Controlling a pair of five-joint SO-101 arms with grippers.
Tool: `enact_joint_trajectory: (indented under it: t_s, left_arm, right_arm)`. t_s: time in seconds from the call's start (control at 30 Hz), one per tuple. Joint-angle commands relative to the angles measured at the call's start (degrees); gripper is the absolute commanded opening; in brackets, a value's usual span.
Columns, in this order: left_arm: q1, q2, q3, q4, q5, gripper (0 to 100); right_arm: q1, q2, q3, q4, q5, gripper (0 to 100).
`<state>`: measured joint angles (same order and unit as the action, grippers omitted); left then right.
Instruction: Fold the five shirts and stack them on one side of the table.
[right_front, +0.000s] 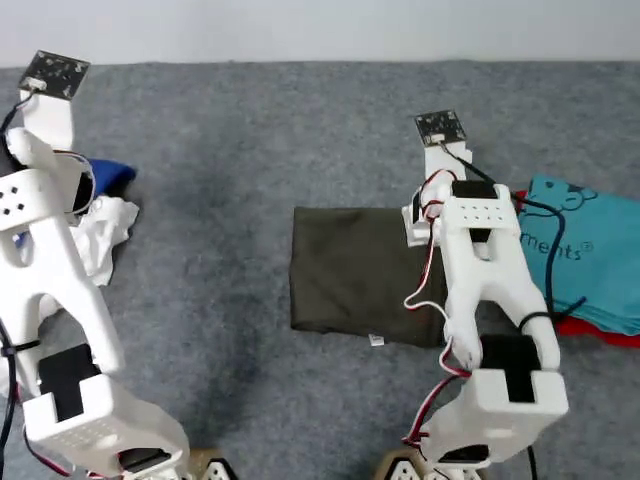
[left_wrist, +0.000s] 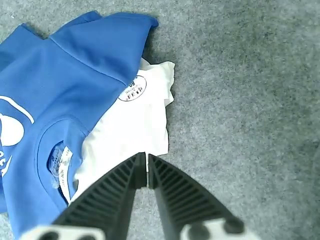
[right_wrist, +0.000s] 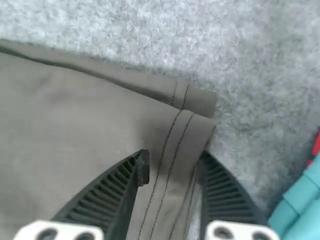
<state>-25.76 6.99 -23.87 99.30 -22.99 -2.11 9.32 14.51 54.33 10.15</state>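
Stitching on the dark green shirt (right_wrist: 75, 110) is running between the part-open jaws of the right gripper (right_wrist: 172, 162); I am thinking it should be going down low and pinching both layers of that edge, not just the top one; the shirt is lying folded flat near the middle of the table (right_front: 220, 150); close by, a teal shirt (right_front: 590, 250) is resting on a red shirt (right_front: 600, 333), crowding the arm; far over, the left gripper (left_wrist: 147, 160) is hanging pressed shut above a white shirt (left_wrist: 135, 120) tucked partly under a blue shirt (left_wrist: 65, 85).
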Motion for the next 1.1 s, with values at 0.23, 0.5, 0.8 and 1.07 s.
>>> enact_joint_trajectory:
  t_s: [0.23,0.5,0.8,1.07]
  left_arm:
    - [-0.3,-2.6,0.0,1.1,-0.5,1]
    - [-0.3,-2.6,0.0,1.1,-0.6,1]
    - [-0.3,-2.6,2.2,0.2,-4.7,1]
    - [0.1,-2.6,3.0,-0.2,-4.7,1]
  right_arm:
    - [-0.8,6.7,-14.9,4.5,1.7,2.8]
    - [-0.4,12.6,-24.7,4.8,5.4,2.8]
    - [0.7,15.3,-29.5,10.2,5.1,2.8]
    - [1.0,15.3,-31.6,24.7,4.9,8.8]
